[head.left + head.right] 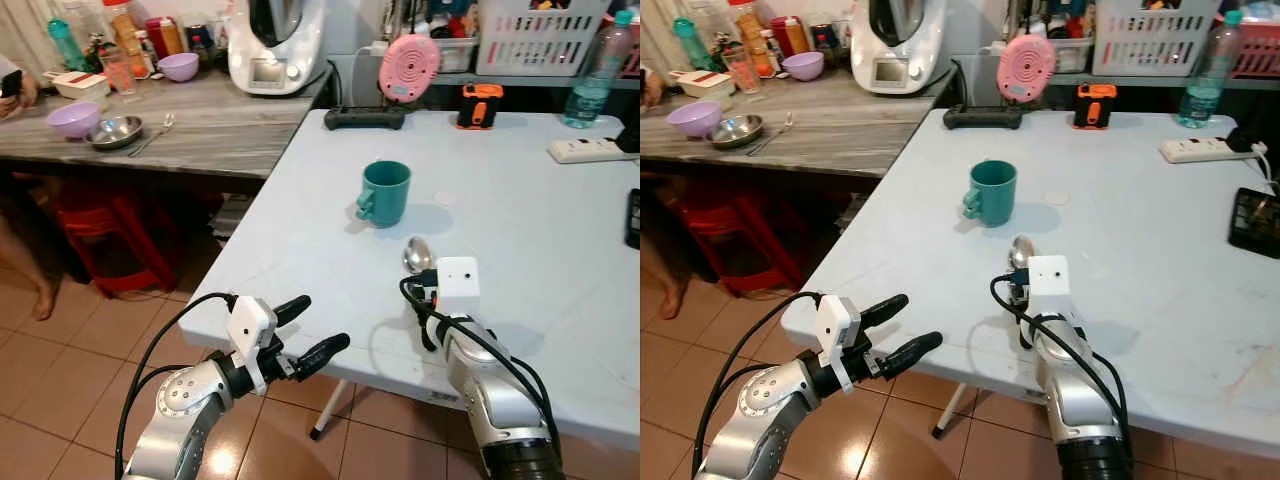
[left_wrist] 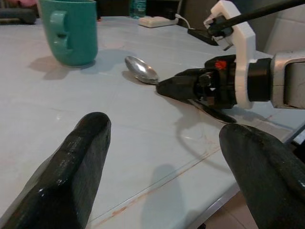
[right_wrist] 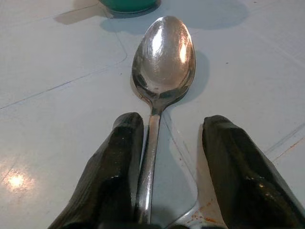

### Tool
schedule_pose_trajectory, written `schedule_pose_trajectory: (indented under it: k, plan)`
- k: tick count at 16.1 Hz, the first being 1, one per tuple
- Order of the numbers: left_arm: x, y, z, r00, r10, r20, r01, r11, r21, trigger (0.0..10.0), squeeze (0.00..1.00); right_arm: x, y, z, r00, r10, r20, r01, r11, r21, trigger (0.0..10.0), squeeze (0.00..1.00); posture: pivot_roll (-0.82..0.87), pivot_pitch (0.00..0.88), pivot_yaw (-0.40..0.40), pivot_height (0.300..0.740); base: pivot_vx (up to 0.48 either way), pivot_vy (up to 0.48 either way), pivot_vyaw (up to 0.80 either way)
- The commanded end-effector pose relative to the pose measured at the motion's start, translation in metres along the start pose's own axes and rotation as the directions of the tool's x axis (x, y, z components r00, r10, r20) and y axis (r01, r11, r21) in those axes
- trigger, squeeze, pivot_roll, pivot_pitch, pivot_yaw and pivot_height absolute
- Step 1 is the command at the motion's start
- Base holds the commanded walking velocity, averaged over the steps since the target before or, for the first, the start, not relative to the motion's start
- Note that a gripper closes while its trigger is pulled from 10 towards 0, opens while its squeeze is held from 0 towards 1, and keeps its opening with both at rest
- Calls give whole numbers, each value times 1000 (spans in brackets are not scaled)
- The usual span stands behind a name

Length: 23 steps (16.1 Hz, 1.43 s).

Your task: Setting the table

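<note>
A silver spoon (image 1: 417,254) lies on the white table (image 1: 520,180), bowl pointing toward a teal mug (image 1: 385,192) standing upright just beyond it. My right gripper (image 3: 174,125) rests low over the table near its front edge. It is open, a finger on either side of the spoon's handle (image 3: 151,143). The handle lies against one finger (image 3: 119,157), with a gap to the other. My left gripper (image 1: 322,322) hangs open and holding nothing, a little above the table top, near its front edge.
To the left runs a grey counter (image 1: 200,125) with a purple bowl (image 1: 74,119), a steel dish (image 1: 115,131) and a white kitchen appliance (image 1: 275,45). A red stool (image 1: 105,225) stands under it. A power strip (image 1: 590,150) and a water bottle (image 1: 595,75) sit at the table's far right. A person's foot (image 1: 40,295) is at far left.
</note>
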<state>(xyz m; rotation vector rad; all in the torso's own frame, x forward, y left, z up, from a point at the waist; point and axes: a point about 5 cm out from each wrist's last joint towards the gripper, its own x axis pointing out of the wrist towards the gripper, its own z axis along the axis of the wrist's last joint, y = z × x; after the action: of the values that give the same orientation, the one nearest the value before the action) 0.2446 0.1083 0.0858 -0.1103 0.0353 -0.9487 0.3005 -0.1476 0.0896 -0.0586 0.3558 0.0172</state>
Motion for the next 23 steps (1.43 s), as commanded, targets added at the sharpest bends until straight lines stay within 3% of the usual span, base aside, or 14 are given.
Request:
schedule_pose_trajectory:
  k: [1, 9, 17, 20, 23]
  plan:
    - [-2, -1, 3, 1000, -19, 1, 19, 1000, 10, 10000, 0, 1, 4, -17, 996, 22, -85, -21, 1000, 5, 0, 0, -154, 50, 119, 740, 0, 0, 0]
    - [-2, -8, 3, 999, -45, 0, 45, 999, 6, 10000, 0, -4, 1, -30, 994, 5, -110, 0, 999, 52, 0, 0, -157, 54, 124, 740, 0, 0, 0]
    - [1, -5, 3, 1000, 6, 20, -6, 1000, 13, 10000, 0, -6, -1, -32, 994, -5, -110, 14, 996, 85, 0, 0, -154, 51, 115, 740, 0, 0, 0]
    - [2, 6, 2, 991, 130, 29, -131, 990, 43, 10000, 0, -11, -10, -7, 997, -74, 16, 70, 981, 182, 0, 0, -155, 45, 110, 740, 0, 0, 0]
    - [5, 26, 3, 947, 319, 47, -321, 946, 44, 10000, 0, -22, -18, 12, 985, -110, 136, 84, 980, 183, 0, 0, -159, 38, 107, 740, 0, 0, 0]
